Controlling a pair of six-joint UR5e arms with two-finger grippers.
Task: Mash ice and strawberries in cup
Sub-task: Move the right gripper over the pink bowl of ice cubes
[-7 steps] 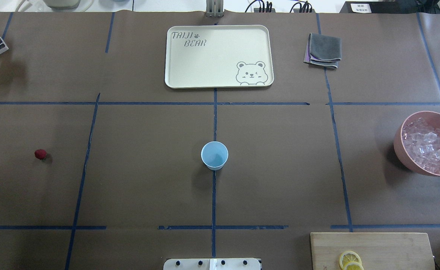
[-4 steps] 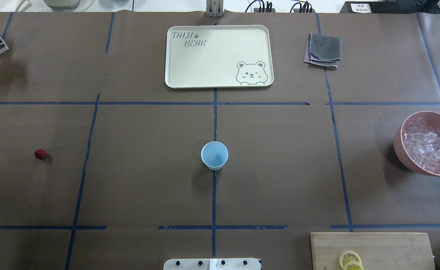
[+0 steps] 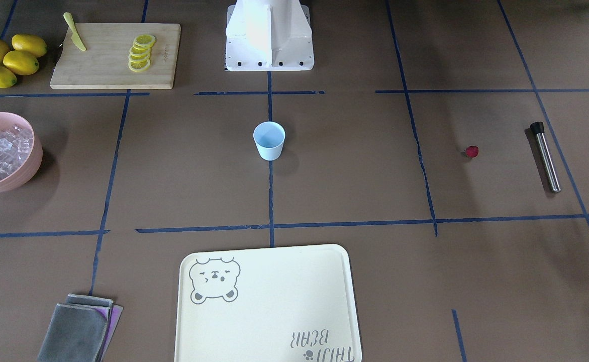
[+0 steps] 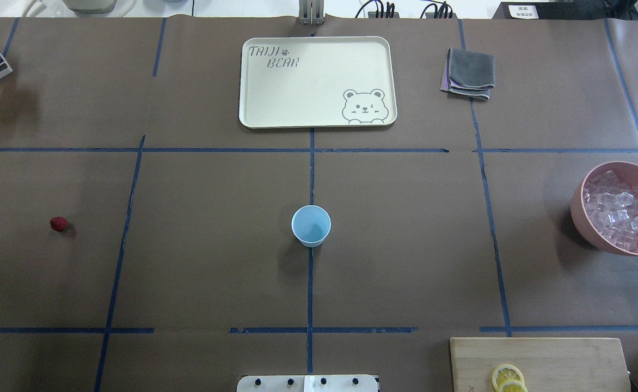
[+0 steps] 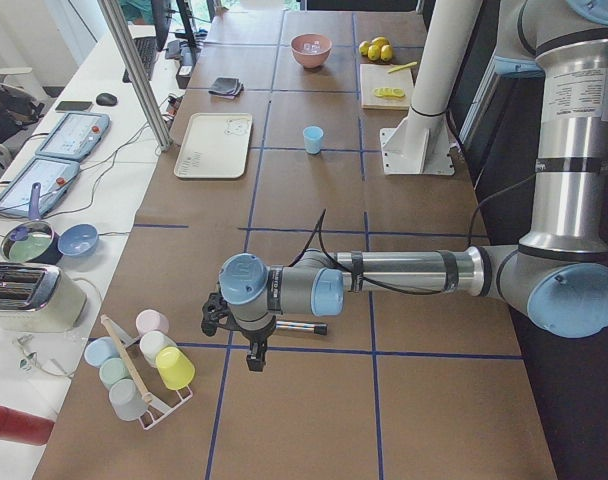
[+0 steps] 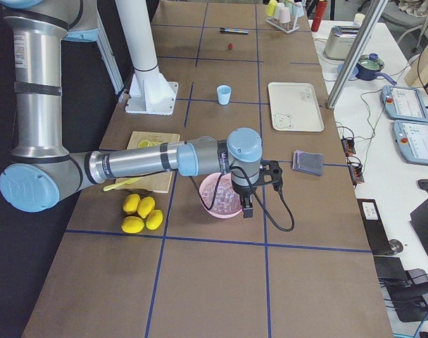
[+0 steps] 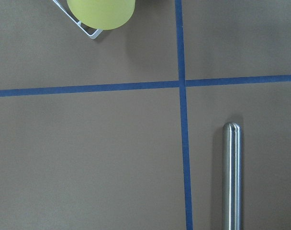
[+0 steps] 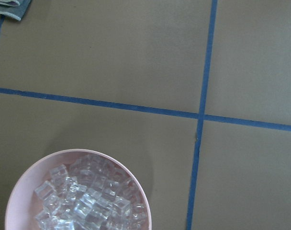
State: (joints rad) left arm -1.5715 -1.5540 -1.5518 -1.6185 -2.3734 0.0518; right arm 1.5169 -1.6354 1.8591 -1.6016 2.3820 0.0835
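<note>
The pale blue cup [image 4: 311, 225] stands upright and empty at the table's middle, also in the front view [image 3: 269, 141]. The dark red strawberry [image 4: 58, 224] lies alone on the paper at the left. The ice [image 4: 618, 213] fills a pink bowl [image 4: 579, 215] at the right edge. It also shows in the right wrist view [image 8: 88, 203]. My left gripper [image 5: 254, 355] hangs over the table's left end, beside a steel muddler [image 7: 231, 177]. My right gripper [image 6: 246, 205] hangs at the ice bowl's far rim. I cannot tell whether either gripper is open or shut.
A cream bear tray [image 4: 253, 81] and a folded grey cloth [image 4: 468, 73] lie at the far side. A wooden board [image 3: 103, 65] carries lemon slices and a knife, with whole lemons [image 3: 8, 59] beside it. A rack of cups [image 5: 139, 365] stands at the left end.
</note>
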